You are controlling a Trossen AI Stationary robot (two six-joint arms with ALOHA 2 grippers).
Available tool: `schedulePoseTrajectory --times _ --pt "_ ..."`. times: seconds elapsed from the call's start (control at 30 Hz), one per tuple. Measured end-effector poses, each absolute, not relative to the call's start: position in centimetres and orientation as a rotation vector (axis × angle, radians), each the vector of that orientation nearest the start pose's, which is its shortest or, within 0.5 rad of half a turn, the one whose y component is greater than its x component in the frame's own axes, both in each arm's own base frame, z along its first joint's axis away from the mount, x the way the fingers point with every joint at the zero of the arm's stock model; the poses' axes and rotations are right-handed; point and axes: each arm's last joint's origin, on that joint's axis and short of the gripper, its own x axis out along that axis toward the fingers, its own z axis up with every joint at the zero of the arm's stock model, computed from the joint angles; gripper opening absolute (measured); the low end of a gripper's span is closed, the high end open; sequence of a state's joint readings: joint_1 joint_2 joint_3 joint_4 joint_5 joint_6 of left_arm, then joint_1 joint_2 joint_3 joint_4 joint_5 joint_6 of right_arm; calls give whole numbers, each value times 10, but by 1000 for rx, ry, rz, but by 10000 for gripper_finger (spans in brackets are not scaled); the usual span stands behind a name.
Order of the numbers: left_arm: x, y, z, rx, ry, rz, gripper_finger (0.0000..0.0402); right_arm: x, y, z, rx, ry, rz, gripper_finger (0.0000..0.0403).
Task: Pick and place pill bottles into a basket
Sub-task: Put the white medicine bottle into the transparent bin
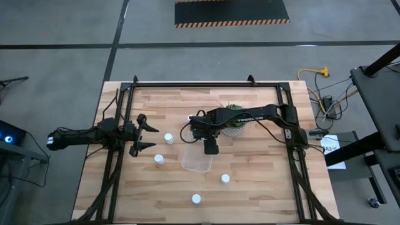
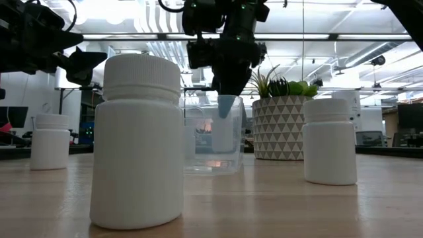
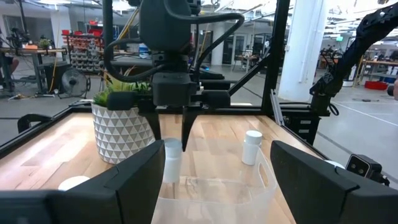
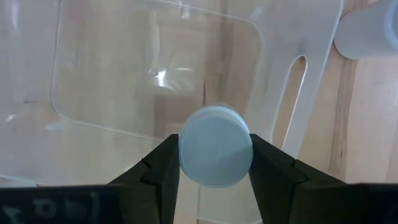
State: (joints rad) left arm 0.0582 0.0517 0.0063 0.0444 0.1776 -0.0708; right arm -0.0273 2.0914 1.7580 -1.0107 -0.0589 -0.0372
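My right gripper (image 1: pixel 210 149) is shut on a white pill bottle (image 4: pixel 215 154) right above the clear plastic basket (image 1: pixel 199 161). In the low view the bottle (image 2: pixel 227 107) hangs at the height of the basket's rim (image 2: pixel 211 142). My left gripper (image 1: pixel 150 136) is open and empty near the table's left side, and its wide-apart fingers have nothing between them. Several more bottles stand upright on their bases on the table: two left of the basket (image 1: pixel 169 138) (image 1: pixel 159 159), and two nearer the front edge (image 1: pixel 225 179) (image 1: pixel 196 199). My right gripper pinches the bottle's round side wall (image 4: pixel 181 155) between its two fingers, one on each side. The fingers come from above, pointing down. The bottle is upright with its round end toward the wrist camera, lifted clear of the table over the basket's opening.
A grey patterned pot with a green succulent (image 1: pixel 234 122) stands just behind the basket, close to my right arm. The black frame rails (image 1: pixel 119 156) run along the table's left, right and far sides.
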Motion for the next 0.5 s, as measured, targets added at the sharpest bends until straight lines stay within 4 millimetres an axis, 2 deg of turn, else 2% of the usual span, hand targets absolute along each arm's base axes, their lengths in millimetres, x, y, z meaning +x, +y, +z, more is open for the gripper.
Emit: schedulePoseTrajectory --times 0.3,0.5 --pt "100 1 166 -71 5 -119 274 423 -10 215 26 1348 44 146" --pt "100 1 166 -71 5 -119 274 423 -10 215 27 1352 43 218"
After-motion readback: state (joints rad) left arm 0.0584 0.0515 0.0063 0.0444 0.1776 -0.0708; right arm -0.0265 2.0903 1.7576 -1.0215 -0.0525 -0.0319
